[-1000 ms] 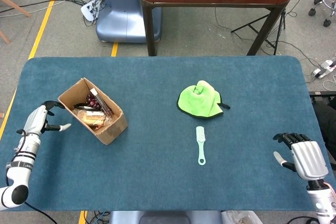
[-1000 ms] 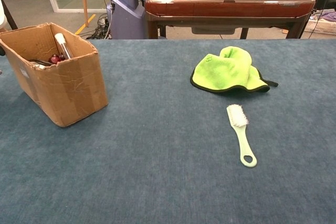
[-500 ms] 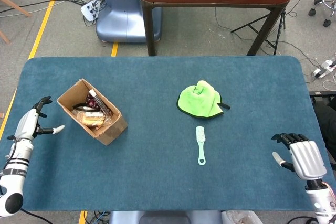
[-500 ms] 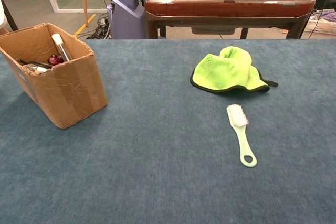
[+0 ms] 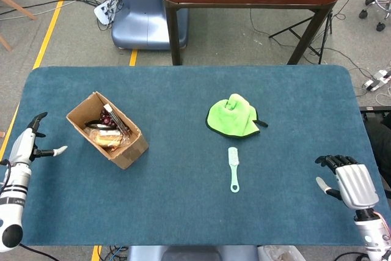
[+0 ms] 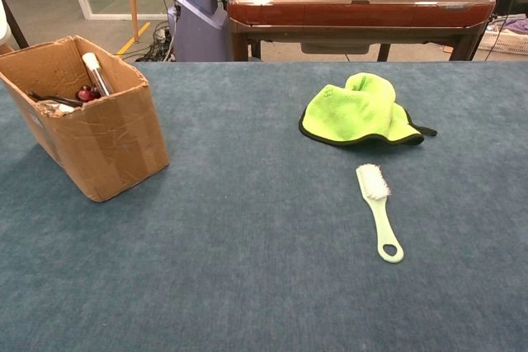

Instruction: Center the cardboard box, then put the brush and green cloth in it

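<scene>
Two robot hands show only in your head view; the chest view catches neither. Your left robot hand (image 5: 27, 142) sits at the left edge of the blue surface (image 5: 183, 212), fingers spread and holding nothing, well apart from the cardboard box (image 5: 125, 145). Your right robot hand (image 5: 345, 181) rests near the right front corner, fingers loosely apart, also holding nothing, with its wrist cut off by the frame. The cardboard box stands open on the left side of the surface, turned at an angle; its contents are dark red grapes, a bagged bread-like item, a black item and a white-capped tube. Right of centre lies the green cloth (image 5: 232, 116), crumpled, and just in front of it the brush (image 5: 233, 166), not touching, bristles toward the cloth.
</scene>
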`<state>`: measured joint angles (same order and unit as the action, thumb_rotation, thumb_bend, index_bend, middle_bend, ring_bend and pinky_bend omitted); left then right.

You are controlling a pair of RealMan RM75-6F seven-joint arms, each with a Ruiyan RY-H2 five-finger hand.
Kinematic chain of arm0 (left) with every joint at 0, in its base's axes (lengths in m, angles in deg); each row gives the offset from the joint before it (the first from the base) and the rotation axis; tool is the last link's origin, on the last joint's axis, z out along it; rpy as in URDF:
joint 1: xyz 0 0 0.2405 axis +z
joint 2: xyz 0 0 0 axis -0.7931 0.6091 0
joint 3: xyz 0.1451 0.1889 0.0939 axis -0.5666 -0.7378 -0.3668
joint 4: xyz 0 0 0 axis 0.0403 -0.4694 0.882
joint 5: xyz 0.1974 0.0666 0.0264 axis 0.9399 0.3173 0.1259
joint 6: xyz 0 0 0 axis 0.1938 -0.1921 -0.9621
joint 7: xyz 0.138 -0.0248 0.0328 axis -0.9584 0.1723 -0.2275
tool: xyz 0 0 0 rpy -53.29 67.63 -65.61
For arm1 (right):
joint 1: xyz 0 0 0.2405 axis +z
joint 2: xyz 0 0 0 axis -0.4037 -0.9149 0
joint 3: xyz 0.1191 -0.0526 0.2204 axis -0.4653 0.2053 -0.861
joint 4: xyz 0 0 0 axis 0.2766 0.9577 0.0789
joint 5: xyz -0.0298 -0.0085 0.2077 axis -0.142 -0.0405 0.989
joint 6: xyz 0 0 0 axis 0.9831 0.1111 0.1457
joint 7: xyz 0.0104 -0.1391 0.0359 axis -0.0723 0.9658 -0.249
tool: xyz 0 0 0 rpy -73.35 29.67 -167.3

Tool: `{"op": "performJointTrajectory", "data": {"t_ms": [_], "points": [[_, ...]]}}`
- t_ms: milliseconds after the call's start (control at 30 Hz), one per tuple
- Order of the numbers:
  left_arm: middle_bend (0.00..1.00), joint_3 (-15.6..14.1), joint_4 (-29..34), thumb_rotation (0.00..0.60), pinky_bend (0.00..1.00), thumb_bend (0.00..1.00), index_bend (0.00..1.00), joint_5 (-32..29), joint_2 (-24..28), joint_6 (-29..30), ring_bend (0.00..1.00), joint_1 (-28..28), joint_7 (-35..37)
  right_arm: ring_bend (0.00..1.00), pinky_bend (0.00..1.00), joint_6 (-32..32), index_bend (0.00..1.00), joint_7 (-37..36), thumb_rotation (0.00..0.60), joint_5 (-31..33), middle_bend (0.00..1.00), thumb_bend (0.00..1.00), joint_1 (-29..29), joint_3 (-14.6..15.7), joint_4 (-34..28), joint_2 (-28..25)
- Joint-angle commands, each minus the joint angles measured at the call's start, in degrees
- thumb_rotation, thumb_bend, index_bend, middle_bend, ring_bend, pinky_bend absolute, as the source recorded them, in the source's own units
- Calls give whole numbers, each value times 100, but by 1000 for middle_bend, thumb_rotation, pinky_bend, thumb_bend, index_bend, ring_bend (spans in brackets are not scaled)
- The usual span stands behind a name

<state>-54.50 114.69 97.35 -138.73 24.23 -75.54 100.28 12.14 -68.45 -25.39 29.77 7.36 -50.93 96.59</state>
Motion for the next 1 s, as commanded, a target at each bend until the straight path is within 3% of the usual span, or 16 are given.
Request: {"op": "performJointTrajectory", "data": {"t_ms": [33,500,1000], "points": [[31,36,-150,600,241,24,63,-55,-57,-194,40,-84,106,427,484,2,418,-2,600,0,476,244,0,0,2,-1],[32,-52,-267,600,162,16,63,1116,76,-528,38,-136,1425,427,484,-6,418,19,600,-11,476,244,5,14,4,10],[123,-351,-331,600,155,16,76,2066,157,-154,37,-113,2416,427,484,-7,418,5,600,-9,475,243,9,16,7,6]]}}
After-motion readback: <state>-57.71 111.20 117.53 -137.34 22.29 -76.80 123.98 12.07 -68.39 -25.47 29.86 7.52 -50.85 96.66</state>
